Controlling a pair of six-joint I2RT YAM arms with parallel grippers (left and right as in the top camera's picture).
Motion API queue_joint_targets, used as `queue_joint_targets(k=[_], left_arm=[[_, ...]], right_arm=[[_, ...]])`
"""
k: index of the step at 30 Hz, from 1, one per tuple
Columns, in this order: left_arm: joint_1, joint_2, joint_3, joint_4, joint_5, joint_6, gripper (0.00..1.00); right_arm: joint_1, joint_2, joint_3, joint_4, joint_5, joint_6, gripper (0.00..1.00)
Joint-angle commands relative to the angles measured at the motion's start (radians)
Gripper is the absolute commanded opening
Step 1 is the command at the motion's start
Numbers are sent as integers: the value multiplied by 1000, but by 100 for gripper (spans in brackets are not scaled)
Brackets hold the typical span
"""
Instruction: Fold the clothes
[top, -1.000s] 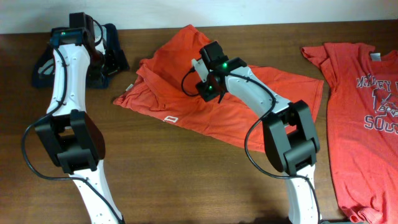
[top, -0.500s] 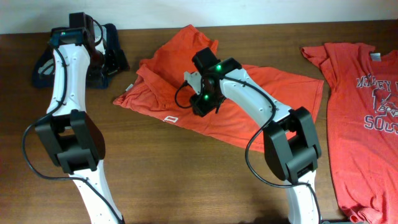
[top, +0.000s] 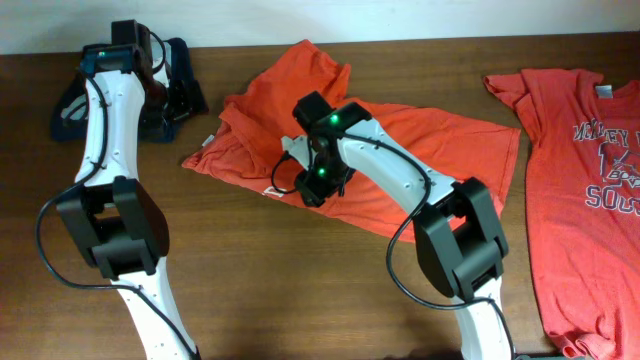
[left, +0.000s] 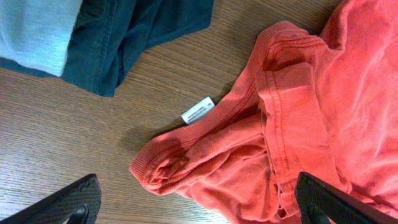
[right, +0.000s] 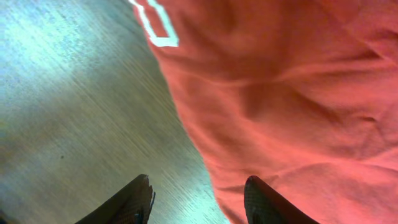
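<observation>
Here, crumpled orange shirt (top: 470, 135) mid-desk (top: 280, 290), right fingers (right: 134, 199) spread open straddling its near edge, left fingers (left: 68, 199) open by dark clothes (top: 185, 60), second shirt (top: 585, 230) flat at right.

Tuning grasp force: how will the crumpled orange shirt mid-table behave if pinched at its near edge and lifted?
Probably floppy: the crumpled shirt lies in soft creases and a bunched collar, so it should drape from one pinch. Likely light, thin knit. Pushed on the table, it may bunch rather than slide. The right gripper hangs over its edge, jaws open.
</observation>
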Motion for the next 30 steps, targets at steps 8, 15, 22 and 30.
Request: queue_joint_targets(k=[8, 15, 22, 30], left_arm=[[-3, -34, 12, -1, -4, 5, 99], [-3, -34, 12, -1, -4, 5, 99], [-3, -34, 12, -1, -4, 5, 99], [-3, -34, 12, -1, -4, 5, 99]], right_arm=[[113, -34, 19, 75, -8, -125, 53], [163, -7, 15, 270, 185, -121, 53], [161, 64, 15, 439, 325, -121, 53], [140, 152, 15, 544, 416, -121, 53]])
